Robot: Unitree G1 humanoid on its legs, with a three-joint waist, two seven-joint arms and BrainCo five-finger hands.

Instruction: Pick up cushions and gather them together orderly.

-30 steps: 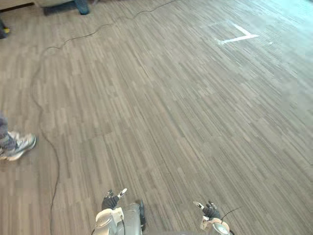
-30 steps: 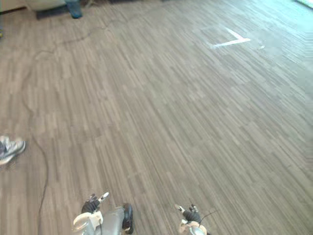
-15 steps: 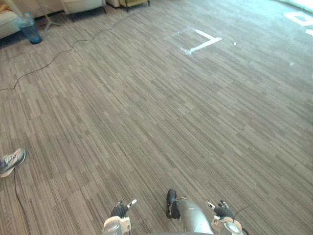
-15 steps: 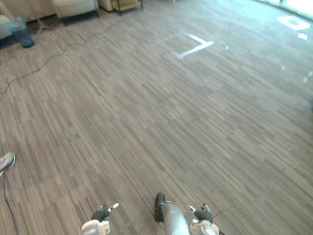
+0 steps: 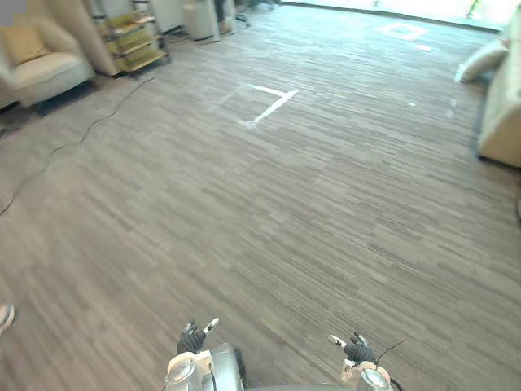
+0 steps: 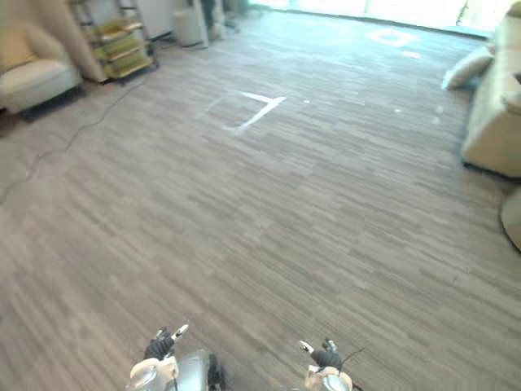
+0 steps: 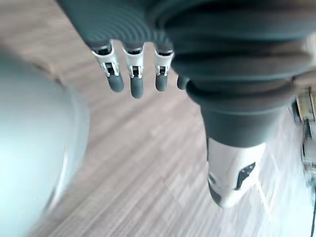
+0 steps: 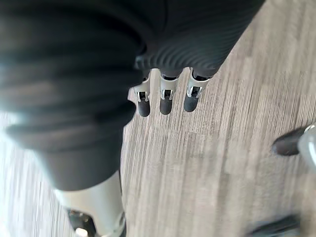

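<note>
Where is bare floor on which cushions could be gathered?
The grey plank floor between the white tape mark and the beige sofa is bare. It is crowded far left, around the cream armchair and yellow shelf cart.

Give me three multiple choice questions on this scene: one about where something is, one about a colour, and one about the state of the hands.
1. Where is the pale cushion?
A) far right, by the sofa
B) near left
C) dead centre

2. What colour is the tape mark on the floor?
A) red
B) white
C) black

3. How are the left hand and right hand?
A) both open, empty
B) both shut on cloth
C) one shut on a cable

Answers: 1 A, it lies at the far right beside the sofa; 2 B, the lines are white; 3 A, both wrist views show straight fingers holding nothing.
</note>
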